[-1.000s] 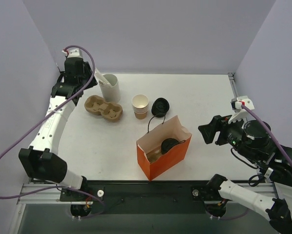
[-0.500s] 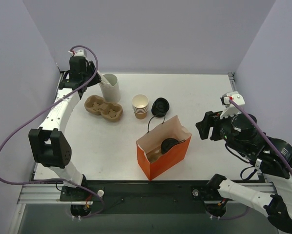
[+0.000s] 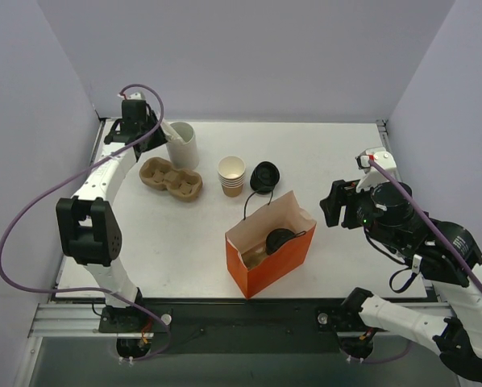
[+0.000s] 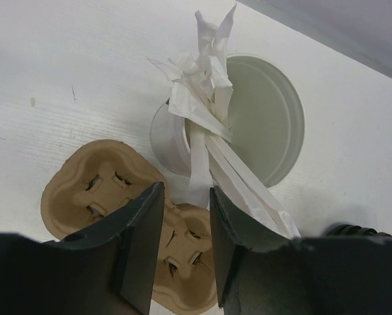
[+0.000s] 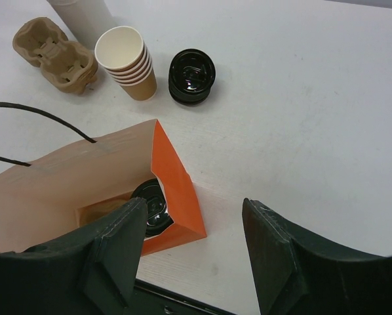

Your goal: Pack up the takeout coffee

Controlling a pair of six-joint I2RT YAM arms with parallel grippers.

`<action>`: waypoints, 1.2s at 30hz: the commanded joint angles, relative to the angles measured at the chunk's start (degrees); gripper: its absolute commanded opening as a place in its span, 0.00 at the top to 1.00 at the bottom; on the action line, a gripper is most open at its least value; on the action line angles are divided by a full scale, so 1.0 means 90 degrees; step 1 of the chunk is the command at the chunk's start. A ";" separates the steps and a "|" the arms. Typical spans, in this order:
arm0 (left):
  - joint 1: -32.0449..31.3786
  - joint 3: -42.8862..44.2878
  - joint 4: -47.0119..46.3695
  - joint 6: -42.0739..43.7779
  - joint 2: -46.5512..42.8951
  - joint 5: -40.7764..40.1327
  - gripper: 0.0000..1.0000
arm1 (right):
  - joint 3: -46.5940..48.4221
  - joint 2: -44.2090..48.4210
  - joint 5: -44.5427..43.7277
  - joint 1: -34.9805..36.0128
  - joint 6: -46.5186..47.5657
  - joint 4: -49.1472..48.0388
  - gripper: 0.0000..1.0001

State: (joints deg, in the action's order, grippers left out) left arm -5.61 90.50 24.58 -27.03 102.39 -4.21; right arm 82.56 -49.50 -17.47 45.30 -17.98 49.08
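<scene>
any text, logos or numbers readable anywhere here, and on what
None can be read.
The orange bag, stacked cups and cup carrier are plain.
The loose black lids show raised marks, too small to read.
The white wrappers show no legible print.

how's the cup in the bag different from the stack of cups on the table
The cup in the bag wears a black lid; the stack of cups is lidless, its white inside showing. That cup is single; the stack is several nested together. The cup sits inside the orange bag; the stack stands upright on the table beside the pile of black lids. Both look like tan paper.
</scene>
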 commanded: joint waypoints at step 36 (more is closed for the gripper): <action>0.0028 0.0443 0.0735 0.0454 -0.0819 0.0292 1.00 | 0.0416 -0.0311 -0.0060 -0.0033 -0.0005 0.0064 0.41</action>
State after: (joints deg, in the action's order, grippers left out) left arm -5.41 96.07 28.58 -21.91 102.10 -2.24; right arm 84.07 -51.70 -17.56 45.30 -18.57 49.12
